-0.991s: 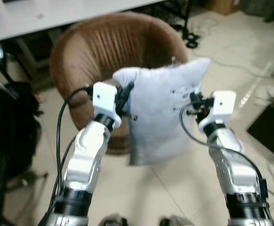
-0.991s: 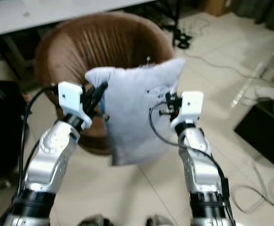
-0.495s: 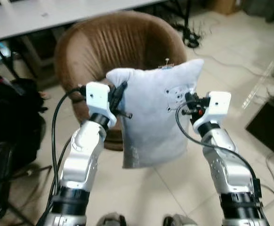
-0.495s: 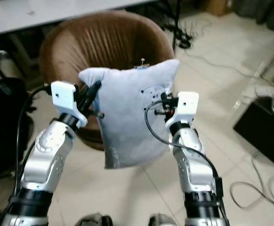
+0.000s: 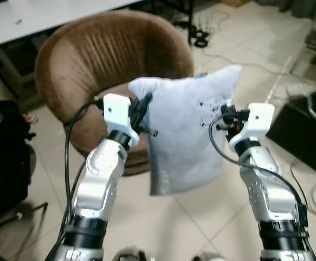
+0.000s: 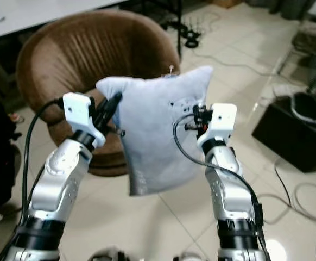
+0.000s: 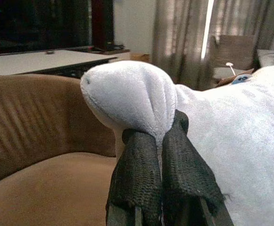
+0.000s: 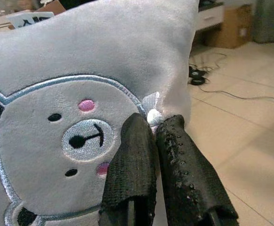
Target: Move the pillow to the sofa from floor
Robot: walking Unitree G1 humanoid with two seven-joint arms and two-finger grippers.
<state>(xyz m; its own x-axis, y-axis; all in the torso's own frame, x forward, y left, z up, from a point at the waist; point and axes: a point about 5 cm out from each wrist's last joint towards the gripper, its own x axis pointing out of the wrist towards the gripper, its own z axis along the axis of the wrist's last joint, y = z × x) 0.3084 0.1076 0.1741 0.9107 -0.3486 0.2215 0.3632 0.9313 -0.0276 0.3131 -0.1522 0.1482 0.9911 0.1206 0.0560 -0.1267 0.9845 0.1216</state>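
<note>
A pale grey pillow (image 5: 182, 136) with a stitched bear face (image 8: 76, 136) hangs in the air between my two arms, in front of the round brown sofa chair (image 5: 103, 60). My left gripper (image 5: 144, 109) is shut on the pillow's upper left corner (image 7: 127, 96). At the pillow's right edge my right gripper (image 5: 224, 117) is shut on the fabric (image 8: 152, 115). The pillow's lower part dangles free above the tiled floor (image 5: 190, 217).
A white table (image 5: 38, 13) stands behind the chair. A black bag (image 5: 3, 157) sits at the left. At the right are a black box (image 5: 304, 136) and cables (image 5: 310, 190) on the floor. More cables (image 5: 198, 35) lie at the far back.
The view has shifted, so the chair now sits further left and the black box at the right shows more. Both grippers still hold the pillow at about the same height.
</note>
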